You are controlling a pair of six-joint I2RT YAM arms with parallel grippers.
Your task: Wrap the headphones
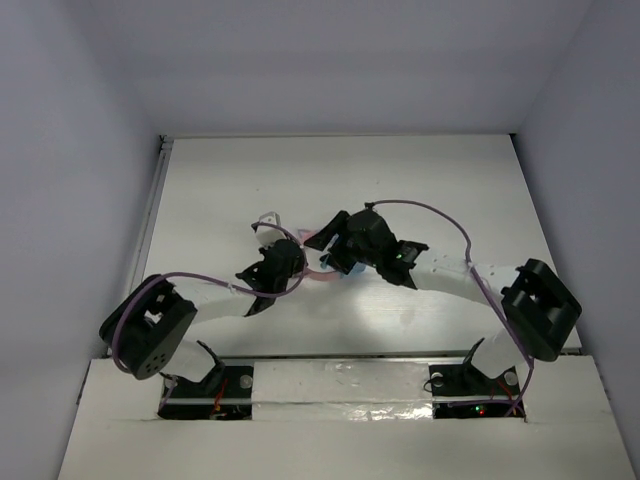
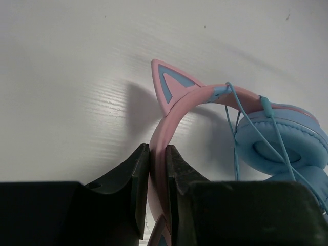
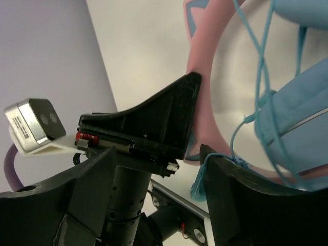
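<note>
The headphones (image 2: pixel 177 110) are at the middle of the desk (image 2: pixel 72 66), between the two arms, and mostly hidden under them from above. The left tool (image 2: pixel 156 154) has two matte black, wedge-shaped fingers, and they are pinched tight on the smooth pink headband (image 2: pixel 169 123). The band curves up out of the grip. Just past it stands a pointed cat ear (image 2: pixel 166 82), pink with a blue inset. Further right is a round, light-blue ear cup (image 2: pixel 279 141) with a soft, padded look. A thin light-blue cable (image 2: pixel 236 128) crosses the band and trails over the cup in loose strands. The right tool (image 3: pixel 156 151) has its jaws spread wide and grips nothing. A bunch of cable hangs just beside one of its fingers, and I cannot tell whether it touches. The desk is white and matte with a faint wood-like grain, and the band throws a soft shadow on it. Plain, pale lilac-grey walls (image 1: pixel 60 150) close it in on three sides. Thick purple cables (image 1: pixel 420 210) arc over both arms.
</note>
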